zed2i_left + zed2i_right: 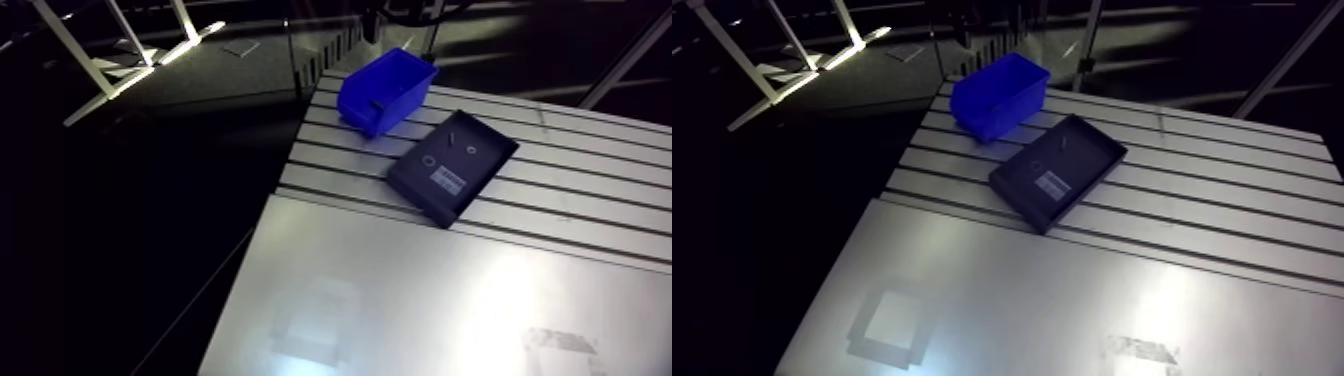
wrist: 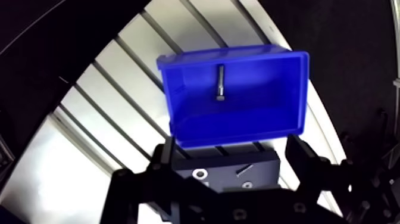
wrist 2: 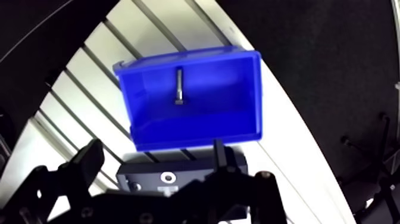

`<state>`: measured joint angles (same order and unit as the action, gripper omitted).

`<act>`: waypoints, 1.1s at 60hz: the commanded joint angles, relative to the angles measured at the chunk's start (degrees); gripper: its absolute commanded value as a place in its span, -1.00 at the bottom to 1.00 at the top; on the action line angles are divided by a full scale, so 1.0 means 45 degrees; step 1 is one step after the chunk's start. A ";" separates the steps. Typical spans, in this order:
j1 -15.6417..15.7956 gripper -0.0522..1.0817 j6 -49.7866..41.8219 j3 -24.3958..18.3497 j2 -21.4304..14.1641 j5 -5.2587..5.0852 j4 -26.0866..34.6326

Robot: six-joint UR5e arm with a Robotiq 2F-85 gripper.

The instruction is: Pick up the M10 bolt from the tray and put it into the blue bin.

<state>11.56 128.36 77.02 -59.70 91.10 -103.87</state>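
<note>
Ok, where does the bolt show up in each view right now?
Wrist view: the bolt lies on the floor of the blue bin, ahead of the open end effector.
Arm view: the bolt cannot be made out; the bin's inside is too dim and small to read.
Shared landmark: the blue bin, standing right beside the black tray in both views.

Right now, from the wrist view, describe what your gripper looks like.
The gripper is black all over. Two chunky, blocky fingers sit on angular linkage pieces, with small round screw heads showing at the joints. No markings or labels can be made out on it, and the arm's own links do not show clearly in any view.
</note>
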 commanded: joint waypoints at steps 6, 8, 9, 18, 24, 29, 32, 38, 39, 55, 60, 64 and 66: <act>-0.0296 -0.89 -0.3328 -0.0255 -0.2088 0.0503 0.2506; -0.0368 -0.90 -0.3768 -0.0219 -0.2224 0.0623 0.2605; -0.0368 -0.90 -0.3768 -0.0219 -0.2224 0.0623 0.2605; -0.0882 -0.90 -0.5076 0.0181 -0.3116 0.1066 0.2789; -0.1435 -0.90 -0.5167 0.0308 -0.3537 0.1113 0.3233; -0.2120 -0.90 -0.5562 0.0497 -0.3962 0.1131 0.3645; -0.2319 -0.90 -0.5597 0.0591 -0.4133 0.1132 0.3673; -0.3046 -0.90 -0.5733 0.0797 -0.4598 0.1074 0.3677; -0.3046 -0.90 -0.5733 0.0797 -0.4598 0.1074 0.3677; -0.4300 -0.90 -0.6355 0.0595 -0.4824 0.1073 0.4143; -0.4749 -0.90 -0.6404 0.0533 -0.5012 0.1055 0.4163; -0.5045 -0.90 -0.6424 0.0459 -0.5096 0.1018 0.4270; -0.5149 -0.90 -0.6440 0.0420 -0.5100 0.0999 0.4397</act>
<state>1.04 105.69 78.89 -76.57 95.27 -89.08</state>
